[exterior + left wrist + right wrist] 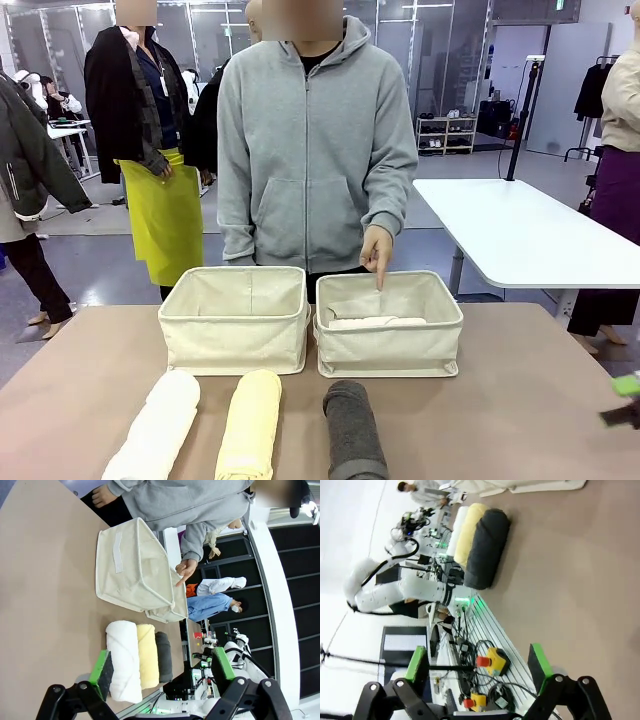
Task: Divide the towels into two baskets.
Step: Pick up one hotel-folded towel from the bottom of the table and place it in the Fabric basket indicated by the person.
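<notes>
Two cream canvas baskets stand side by side, the left basket (232, 345) holding nothing I can see and the right basket (390, 350) holding a pale, almost cream towel roll (362, 322). A person's hand (377, 257) points down into the right basket. In front lie the white towel (157, 425), the pale yellow towel (250, 425) and the dark grey towel (354, 432). My left gripper (162, 672) is open and is off to the left of the white towel (123, 660). Open too, my right gripper (478, 665) is well away from the dark grey towel (485, 547); its green pad (627, 384) shows at the table's right edge.
The person in a grey hoodie (315, 150) stands right behind the baskets. A white table (520, 235) is at the back right. Bare tabletop (540, 400) lies right of the grey towel. Yellow emergency-stop boxes (495, 661) and cables sit along my side.
</notes>
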`<state>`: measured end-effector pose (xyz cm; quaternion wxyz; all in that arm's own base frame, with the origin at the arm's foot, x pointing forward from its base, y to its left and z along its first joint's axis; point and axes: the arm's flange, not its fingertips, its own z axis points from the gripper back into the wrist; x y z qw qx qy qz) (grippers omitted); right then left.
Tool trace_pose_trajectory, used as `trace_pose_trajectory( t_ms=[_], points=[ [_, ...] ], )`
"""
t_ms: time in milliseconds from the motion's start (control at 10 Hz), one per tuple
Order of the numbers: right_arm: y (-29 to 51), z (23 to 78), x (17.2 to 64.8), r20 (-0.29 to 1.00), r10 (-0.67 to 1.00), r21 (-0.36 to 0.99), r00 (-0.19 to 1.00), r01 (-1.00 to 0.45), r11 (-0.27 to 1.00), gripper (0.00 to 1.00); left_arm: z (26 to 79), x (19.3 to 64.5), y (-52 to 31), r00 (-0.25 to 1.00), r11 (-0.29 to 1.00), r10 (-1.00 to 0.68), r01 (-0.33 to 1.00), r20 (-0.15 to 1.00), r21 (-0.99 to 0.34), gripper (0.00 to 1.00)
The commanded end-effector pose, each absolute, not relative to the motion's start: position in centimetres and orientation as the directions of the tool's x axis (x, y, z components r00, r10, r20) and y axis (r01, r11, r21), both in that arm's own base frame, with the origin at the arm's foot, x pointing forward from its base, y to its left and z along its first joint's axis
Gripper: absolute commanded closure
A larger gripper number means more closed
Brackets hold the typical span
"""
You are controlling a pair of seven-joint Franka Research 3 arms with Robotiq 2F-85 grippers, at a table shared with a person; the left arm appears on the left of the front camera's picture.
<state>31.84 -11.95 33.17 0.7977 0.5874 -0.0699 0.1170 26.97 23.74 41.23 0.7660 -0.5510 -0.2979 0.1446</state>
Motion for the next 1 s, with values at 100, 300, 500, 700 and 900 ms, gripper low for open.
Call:
trace_pose_trajectory(
  t_ms=[100, 300, 500, 700, 900],
  points=[
    [-1.3, 37.1, 32.9, 0.156, 0.148, 0.897, 0.977, -0.203, 0.393, 0.0, 41.3, 26.8, 24.0, 0.775, 0.34, 0.552, 0.129, 0.309, -0.931, 0.0],
    [4.9, 37.9, 33.1, 0.125, 0.16, 0.858, 0.979, -0.188, 0.479, 0.0, 41.3, 26.8, 24.0, 0.775, 0.34, 0.552, 0.129, 0.309, -0.931, 0.0],
    [10.5, 38.1, 32.7, 0.121, 0.142, 0.79, 0.982, -0.182, 0.585, 0.0, 41.3, 26.8, 24.0, 0.775, 0.34, 0.552, 0.129, 0.309, -0.931, 0.0],
    [15.1, 38.4, 32.5, 0.129, 0.113, 0.724, 0.985, -0.172, 0.669, 0.0, 41.3, 26.8, 24.0, 0.775, 0.34, 0.552, 0.129, 0.309, -0.931, 0.0],
    [20.0, 38.2, 33.1, 0.103, 0.12, 0.645, 0.987, -0.158, 0.747, 0.0, 41.3, 26.8, 24.0, 0.775, 0.34, 0.552, 0.129, 0.309, -0.931, 0.0]
  ],
)
